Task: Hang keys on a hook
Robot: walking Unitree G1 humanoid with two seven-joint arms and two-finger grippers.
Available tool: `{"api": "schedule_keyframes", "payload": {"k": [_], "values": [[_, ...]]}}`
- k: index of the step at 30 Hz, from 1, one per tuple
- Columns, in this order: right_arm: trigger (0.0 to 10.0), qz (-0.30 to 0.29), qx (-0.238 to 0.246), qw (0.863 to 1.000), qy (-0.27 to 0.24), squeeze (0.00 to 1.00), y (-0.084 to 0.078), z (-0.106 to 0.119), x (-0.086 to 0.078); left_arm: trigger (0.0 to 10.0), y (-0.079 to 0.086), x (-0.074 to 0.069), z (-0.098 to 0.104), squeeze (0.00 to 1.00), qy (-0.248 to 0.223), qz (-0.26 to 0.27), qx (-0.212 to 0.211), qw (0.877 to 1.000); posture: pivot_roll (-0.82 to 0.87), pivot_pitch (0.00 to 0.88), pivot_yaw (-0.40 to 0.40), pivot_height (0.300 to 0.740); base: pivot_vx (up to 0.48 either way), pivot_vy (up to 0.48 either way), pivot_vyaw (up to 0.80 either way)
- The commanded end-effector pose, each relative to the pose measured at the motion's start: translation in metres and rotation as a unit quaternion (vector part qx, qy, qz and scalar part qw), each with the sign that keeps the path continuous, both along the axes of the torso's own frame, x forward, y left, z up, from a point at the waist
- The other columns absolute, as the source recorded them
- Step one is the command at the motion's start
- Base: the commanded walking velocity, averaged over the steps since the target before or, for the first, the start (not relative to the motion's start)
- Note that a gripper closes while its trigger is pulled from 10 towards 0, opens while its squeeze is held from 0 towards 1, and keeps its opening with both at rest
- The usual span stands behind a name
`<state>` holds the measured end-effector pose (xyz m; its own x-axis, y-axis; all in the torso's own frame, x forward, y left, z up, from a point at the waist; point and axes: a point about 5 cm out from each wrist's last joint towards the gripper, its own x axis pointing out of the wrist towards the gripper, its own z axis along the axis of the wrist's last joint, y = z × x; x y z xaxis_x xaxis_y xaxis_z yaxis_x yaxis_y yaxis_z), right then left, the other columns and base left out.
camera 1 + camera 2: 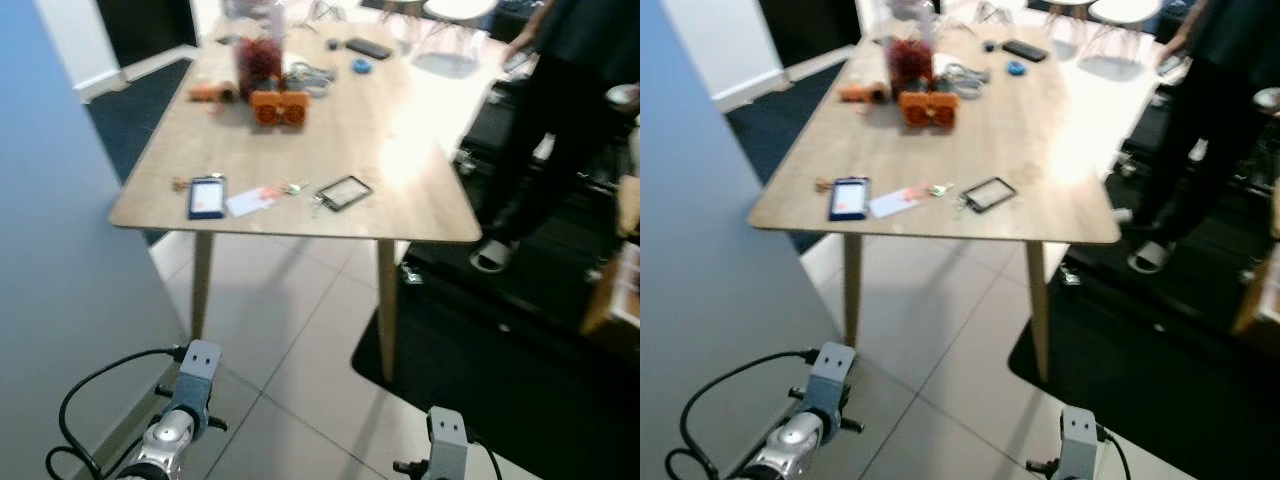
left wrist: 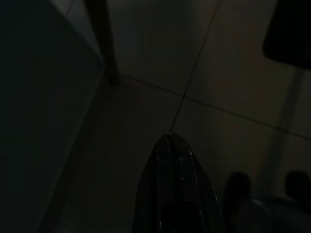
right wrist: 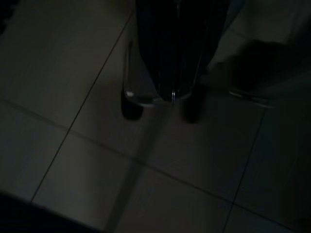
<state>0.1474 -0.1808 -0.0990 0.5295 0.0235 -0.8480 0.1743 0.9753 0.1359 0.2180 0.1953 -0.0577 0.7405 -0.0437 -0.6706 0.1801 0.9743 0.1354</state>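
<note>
both arms hang low at the frame's bottom edge over the tiled floor [image 1: 300, 340]. the left pincer [image 2: 171, 138] has its fingers pressed together; so does the right pincer [image 3: 172, 99]. mid-frame stands the bench [image 1: 400, 150]; near its front edge lie a phone [image 1: 206, 196], a card [image 1: 252, 201] and the keys [image 1: 318, 203]. a person [image 1: 560, 110] stands upper right.

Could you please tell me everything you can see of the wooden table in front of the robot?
The table has a light, wood-look top with rounded corners on slim, slightly splayed legs, standing on pale floor tiles. Near its front edge lie a blue phone, a white card and a dark-framed, see-through card holder. Farther back sit an orange box and a jar.
</note>
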Motion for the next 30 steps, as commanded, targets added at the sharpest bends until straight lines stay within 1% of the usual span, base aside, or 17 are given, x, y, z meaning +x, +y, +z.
{"api": "schedule_keyframes", "payload": {"k": [1, 15, 30], "values": [[10.0, 0.009, -0.003, 1.0, -0.004, 0.0, 0.0008, 0.0006, 0.0014, 10.0, -0.0008, -0.002, -0.0012, 0.0, 0.001, 0.005, -0.004, 1.0, 0.09, 0.039, -0.036, 0.74, 0.0, 0.0, 0.8], [10.0, 0.016, -0.006, 1.0, -0.004, 0.0, 0.0008, 0.0006, 0.0012, 10.0, -0.001, -0.0029, -0.0018, 0.0, 0.001, 0.008, -0.007, 1.0, 0.09, 0.039, -0.039, 0.74, 0.0, 0.0, 0.8], [10.0, 0.024, -0.004, 1.0, -0.013, 0.0, 0.0046, 0.0029, 0.0078, 10.0, 0.0009, -0.0005, -0.0005, 0.0, 0.001, 0.016, -0.008, 1.0, 0.09, 0.039, -0.038, 0.74, 0.0, 0.0, 0.8]]}}
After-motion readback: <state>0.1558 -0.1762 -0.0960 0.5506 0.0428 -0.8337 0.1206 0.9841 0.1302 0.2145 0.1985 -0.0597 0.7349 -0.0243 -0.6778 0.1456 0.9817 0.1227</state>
